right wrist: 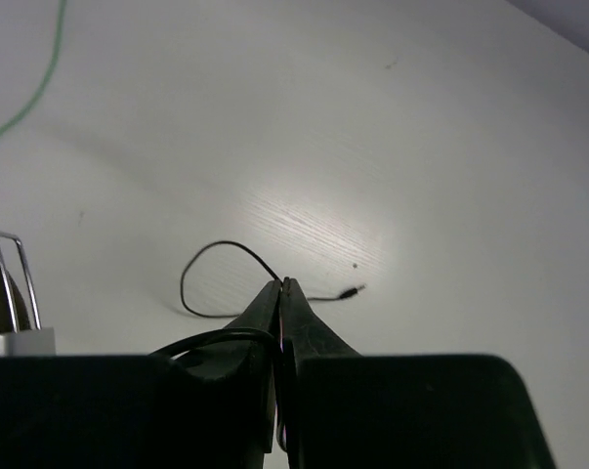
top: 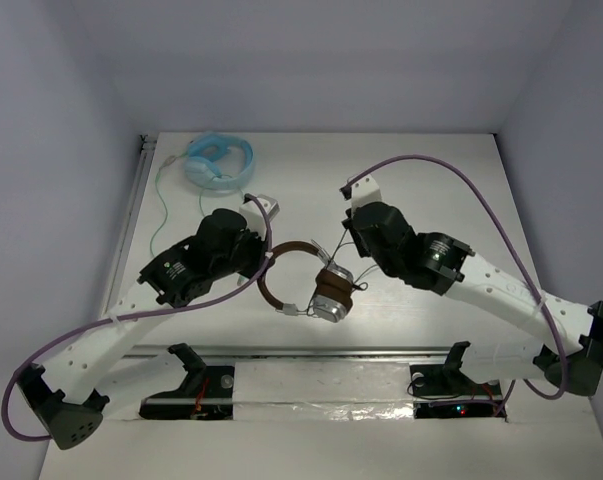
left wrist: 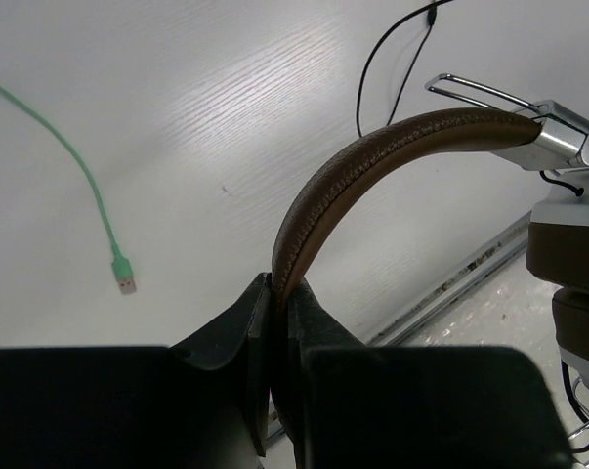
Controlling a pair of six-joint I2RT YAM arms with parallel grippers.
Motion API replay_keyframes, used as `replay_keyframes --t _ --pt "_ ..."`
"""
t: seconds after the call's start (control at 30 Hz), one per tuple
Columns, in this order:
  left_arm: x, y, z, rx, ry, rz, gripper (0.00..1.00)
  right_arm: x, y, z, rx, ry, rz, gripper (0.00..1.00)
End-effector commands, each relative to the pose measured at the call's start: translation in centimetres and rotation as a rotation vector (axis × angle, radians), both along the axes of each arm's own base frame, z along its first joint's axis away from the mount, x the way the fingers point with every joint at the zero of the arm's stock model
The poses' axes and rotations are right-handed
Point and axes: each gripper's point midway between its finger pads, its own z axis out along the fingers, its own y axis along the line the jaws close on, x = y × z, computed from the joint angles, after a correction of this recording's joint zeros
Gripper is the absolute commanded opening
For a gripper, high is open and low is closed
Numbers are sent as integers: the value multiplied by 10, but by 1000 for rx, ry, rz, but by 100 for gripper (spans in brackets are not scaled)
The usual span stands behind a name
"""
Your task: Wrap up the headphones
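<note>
Honestly can't make out any text, brand, number or label anywhere in these views, not on the headphones (top: 331, 298) and not on the light blue headset (top: 219, 160) either.

Light falls evenly from above onto the white table (top: 301, 200), soft enough that shadows stay faint, and near its near edge a glare patch whitens the surface beside the headphones (top: 331, 300). From my right wrist a hot spot glows mid-table while the corners dim to grey. In the wrist views my left gripper (left wrist: 279, 288) and right gripper (right wrist: 279, 288) are black, detailless silhouettes, slightly soft
</note>
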Motion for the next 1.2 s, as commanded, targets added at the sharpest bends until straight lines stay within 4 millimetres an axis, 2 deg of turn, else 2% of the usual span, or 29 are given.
replay_keyframes --t 0.0,0.1,0.13,0.2,0.23,0.27,0.3,0.33,0.37,0.4,0.43,0.53,0.63,0.67,0.7,0.77,0.8,0.83,0.9,0.93,1.07,1.17 --pt "1 -20 45 -155 -73 -69 0 7 13 30 213 -91 42 9" --pt "-2 -26 60 -206 -86 -103 0 2 18 27 300 -87 99 10" --pt "-3 -29 65 -224 -92 -123 0 3 17 29 328 -93 105 10" --pt "-3 -32 73 -251 -101 -138 0 1 28 39 441 -104 158 11" --pt "-4 -35 80 -284 -107 -165 0 -6 29 33 468 -101 186 11" --pt "-3 -37 85 -306 -110 -173 0 -4 35 42 543 -126 221 12" --pt "-5 -40 89 -321 -111 -190 0 -8 40 40 564 -121 248 12" --pt "-4 -41 98 -343 -126 -198 0 -9 41 30 569 -105 262 12" --pt "-5 -43 104 -360 -136 -211 0 -13 46 38 609 -121 301 12" --pt "-3 -44 112 -382 -145 -207 0 -15 49 36 629 -113 311 12" --pt "-4 -47 120 -408 -158 -225 0 -15 48 33 631 -107 314 12" --pt "-6 -53 140 -465 -186 -267 0 -13 43 41 697 -150 338 14" --pt "-9 -57 149 -497 -195 -296 0 -12 40 43 745 -159 401 17" --pt "-9 -58 151 -503 -199 -299 0 -15 43 50 773 -173 447 19" --pt "-9 -58 153 -509 -202 -299 0 -15 45 41 787 -151 458 21" --pt "-10 -59 164 -535 -221 -300 0 -12 47 44 830 -170 499 25" --pt "-10 -59 168 -546 -227 -299 0 -13 51 36 848 -142 508 28" --pt "-10 -59 177 -564 -247 -298 0 -6 54 26 844 -123 501 29" --pt "-12 -61 183 -580 -243 -308 0 -3 61 26 874 -131 523 32" --pt "-13 -61 190 -596 -254 -312 0 3 66 16 866 -111 514 32" --pt "-16 -58 205 -622 -271 -306 0 19 73 8 871 -120 490 38" --pt "-16 -57 213 -630 -286 -303 0 32 78 -5 862 -110 456 42"
